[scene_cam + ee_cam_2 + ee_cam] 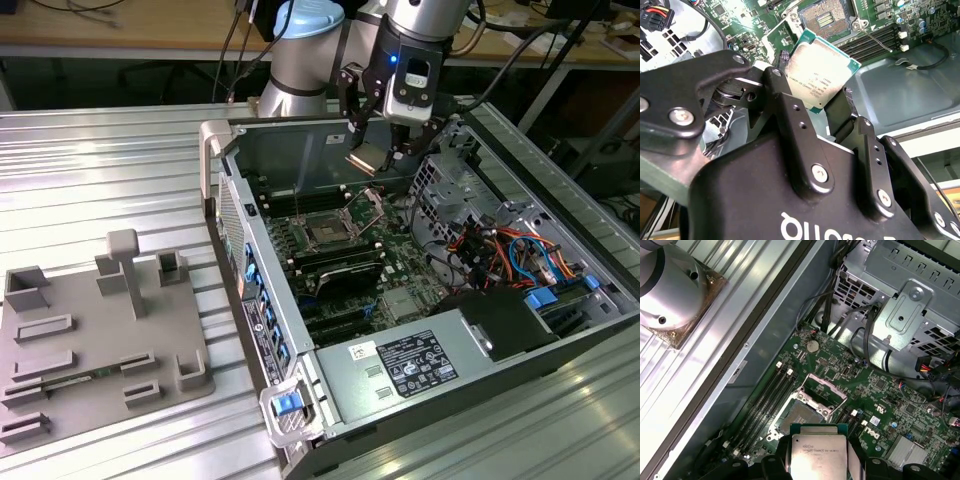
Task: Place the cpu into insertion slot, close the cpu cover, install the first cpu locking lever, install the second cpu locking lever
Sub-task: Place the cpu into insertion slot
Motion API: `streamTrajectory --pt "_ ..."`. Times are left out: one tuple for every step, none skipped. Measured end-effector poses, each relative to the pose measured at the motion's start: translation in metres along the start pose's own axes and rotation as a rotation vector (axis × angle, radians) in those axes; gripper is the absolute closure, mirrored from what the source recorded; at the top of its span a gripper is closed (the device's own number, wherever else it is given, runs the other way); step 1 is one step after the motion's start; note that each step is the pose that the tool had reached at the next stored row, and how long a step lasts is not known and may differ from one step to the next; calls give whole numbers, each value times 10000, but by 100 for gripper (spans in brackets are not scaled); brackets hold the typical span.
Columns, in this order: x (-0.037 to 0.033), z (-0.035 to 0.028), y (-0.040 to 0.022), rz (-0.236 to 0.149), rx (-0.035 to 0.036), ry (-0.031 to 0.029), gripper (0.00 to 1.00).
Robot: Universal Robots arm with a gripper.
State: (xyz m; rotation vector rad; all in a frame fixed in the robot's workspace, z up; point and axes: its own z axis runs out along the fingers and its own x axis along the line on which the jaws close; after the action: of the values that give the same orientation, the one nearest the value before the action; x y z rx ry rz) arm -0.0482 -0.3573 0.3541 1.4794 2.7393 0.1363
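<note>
cpu (820,70) pinched by two opposite edges in the gripper (811,90), metal top facing the wrist, held in the air over the far end of the open case (262,300). insertion slot (799,416) sits bare below, cpu cover (824,390) hinged up, so the drop path looks clear.

Cpu (822,72) in gripper (812,95), insertion slot (822,19) beyond

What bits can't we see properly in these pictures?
- The cpu: its underside faces away in both wrist views, and one edge is cut off by the picture edge in the first wrist view.
- The insertion slot: cut off by the picture edge in the second wrist view, partly behind the cpu in the first wrist view.
- The cpu cover: its hinge is too small to see in the exterior view.
</note>
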Motion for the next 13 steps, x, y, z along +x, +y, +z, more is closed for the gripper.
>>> streamTrajectory --pt "0 0 0 9 -1 -1 45" --pt "0 0 0 36 -1 -3 45" --pt "0 1 0 67 -2 -6 45" --pt "0 2 -1 119 -3 -11 45" --pt "0 4 -1 181 -4 -17 45" --pt "1 6 -2 297 -6 -26 45" --pt "1 7 -2 362 -6 -33 45" --pt "1 9 -2 430 -8 -39 45" --pt "1 11 -3 514 -10 -46 45" --pt "2 14 -4 610 -12 -55 45" --pt "2 16 -5 704 -13 -64 45" --pt "2 18 -5 801 -15 -72 45" --pt "2 22 -6 911 -18 -81 45"
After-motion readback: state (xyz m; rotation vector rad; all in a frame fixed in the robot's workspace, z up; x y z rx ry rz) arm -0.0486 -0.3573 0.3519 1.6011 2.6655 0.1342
